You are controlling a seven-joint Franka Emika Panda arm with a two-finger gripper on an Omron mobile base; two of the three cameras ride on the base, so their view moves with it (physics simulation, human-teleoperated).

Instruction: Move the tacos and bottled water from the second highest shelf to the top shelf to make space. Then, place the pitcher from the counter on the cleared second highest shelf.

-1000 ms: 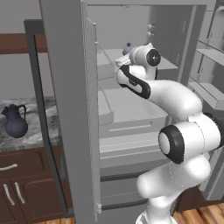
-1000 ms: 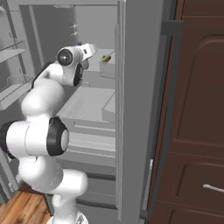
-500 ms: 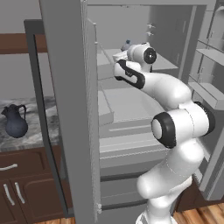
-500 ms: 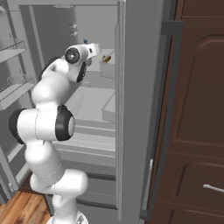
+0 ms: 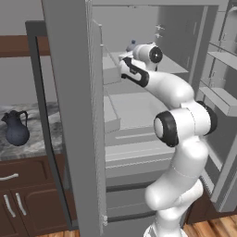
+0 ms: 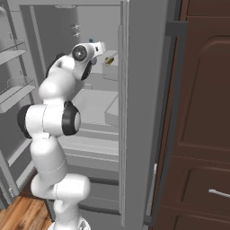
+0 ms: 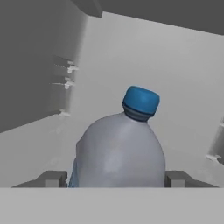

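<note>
You have the bottled water [image 7: 118,148] held between the gripper's fingers, on its way deeper into the fridge, its blue cap [image 7: 141,100] uppermost. The gripper [image 7: 116,178] has its fingertips spread wide, one at each flank of the body; they hold the plastic between them. Judge the bottle light, smooth and slippery, with thin walls that give under pressure. Keep hold of it across the broad body, below the shoulder, not at the neck. The pitcher [image 5: 15,130] waits on the counter [image 5: 41,143].
</note>
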